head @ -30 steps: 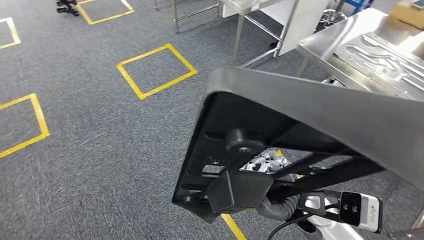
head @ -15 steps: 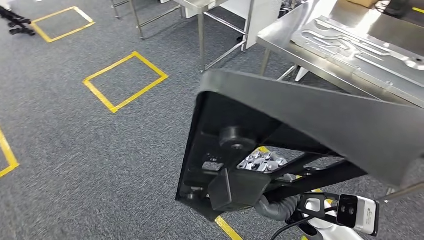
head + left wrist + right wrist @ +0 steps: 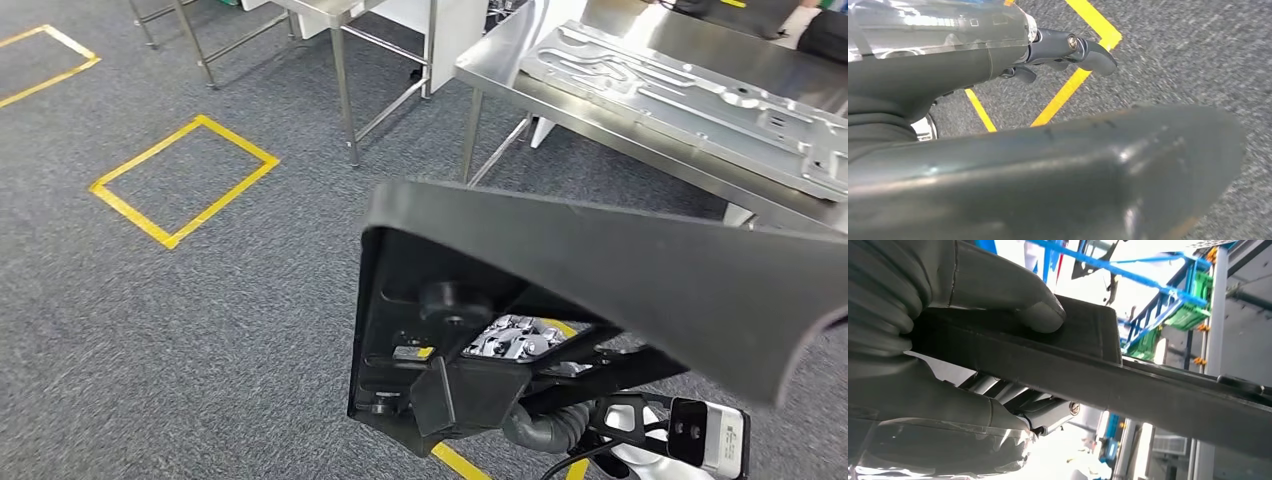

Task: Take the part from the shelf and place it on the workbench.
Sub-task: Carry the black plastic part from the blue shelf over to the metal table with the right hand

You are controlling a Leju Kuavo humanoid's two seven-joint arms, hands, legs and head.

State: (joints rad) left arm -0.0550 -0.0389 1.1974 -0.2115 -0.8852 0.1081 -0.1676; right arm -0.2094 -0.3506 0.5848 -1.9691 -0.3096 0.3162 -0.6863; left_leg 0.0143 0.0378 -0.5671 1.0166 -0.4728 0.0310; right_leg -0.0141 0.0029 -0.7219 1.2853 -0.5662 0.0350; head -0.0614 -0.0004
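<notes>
A big black part (image 3: 600,270) is held up in the air over the grey carpet floor (image 3: 150,330). It is tilted, with one long edge high and its ribbed underside facing the head view. It is not on the workbench (image 3: 560,85); the workbench stands past the part's far edge, well apart from it. A long silver metal plate (image 3: 690,95) lies along the near edge of the workbench top. Bare carpet lies between the part and the workbench legs. There is a lot of open floor on the robot's left side, with a square of yellow tape (image 3: 185,180) on it. Another metal table (image 3: 330,10) stands further off near the top of the head view.

The right hand (image 3: 973,355) grips the part (image 3: 1128,375). Its thick grey thumb (image 3: 1013,295) presses on one face near the part's end corner, and its darker fingers (image 3: 1043,412) are on the other face, so the edge is pinched between them. In the head view the right hand (image 3: 505,340) shows through a gap under the part.

The left hand (image 3: 1048,50) hangs open, away from the part. Its dark fingers (image 3: 1095,55) curl over the carpet and a yellow tape line (image 3: 1073,80). It does not hold the part.
</notes>
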